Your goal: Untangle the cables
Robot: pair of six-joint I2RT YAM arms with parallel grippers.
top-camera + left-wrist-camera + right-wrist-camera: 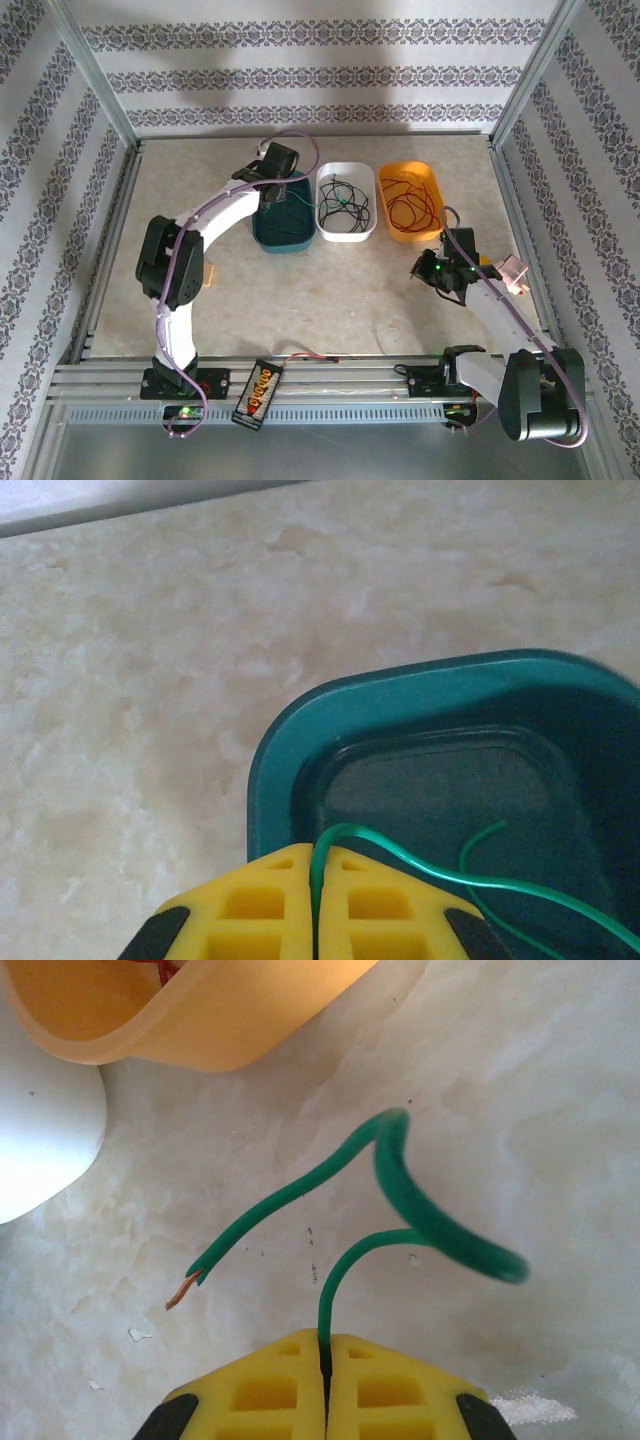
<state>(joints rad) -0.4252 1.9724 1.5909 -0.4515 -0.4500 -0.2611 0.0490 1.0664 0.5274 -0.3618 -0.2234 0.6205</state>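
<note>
Green insulation is seen pinched between the closed yellow fingers of the left gripper (316, 865). From there the green cable (345, 828) is trailed across the teal tray (270, 770) into the white tray toward four o'clock. It is judged to be held over the teal tray for release, since colours appear to be sorted by tray.

A second green cable (395, 1160) is clamped in the shut right gripper (325, 1348) above the bare table (520, 1080), at five o'clock from the orange tray (410, 168). Its stripped copper end is pointed to eight o'clock, and it is probably held clear of the rest.

Three trays are counted:
- teal, at eleven o'clock;
- the white tray (347, 238), at twelve, with a black-and-green tangle (342, 205);
- orange, at one, with red cables (410, 203).

Two cables are gripped, one per claw.
</note>
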